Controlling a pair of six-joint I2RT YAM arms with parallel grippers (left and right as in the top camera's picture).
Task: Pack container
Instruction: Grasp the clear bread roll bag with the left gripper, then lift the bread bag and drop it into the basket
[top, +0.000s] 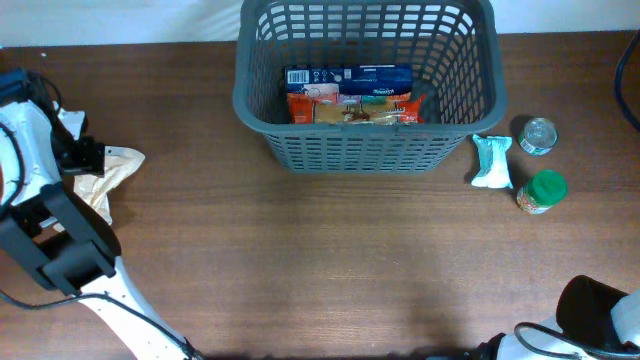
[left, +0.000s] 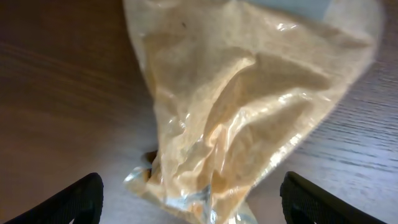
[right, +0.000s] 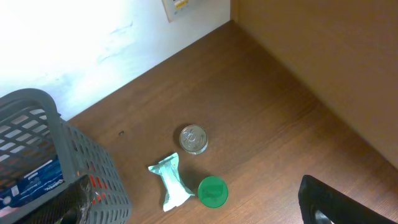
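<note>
Your L pincer (left: 193, 208) is spread wide and holds nothing, w/ the crinkly bag (left: 249, 99) lying between its tips on the desk (left: 56, 93). R pincer (right: 342, 205): wide open too, and empty. Risk: you pinch just loose film, so the bag sags or slips en route. The basket (top: 370, 152) sits well apart at far-centre, mouth up, long axis left-right.

One basket (top: 365, 150), can (top: 538, 136), jar (top: 542, 191), pouch (top: 492, 162), bag (top: 112, 165)
</note>
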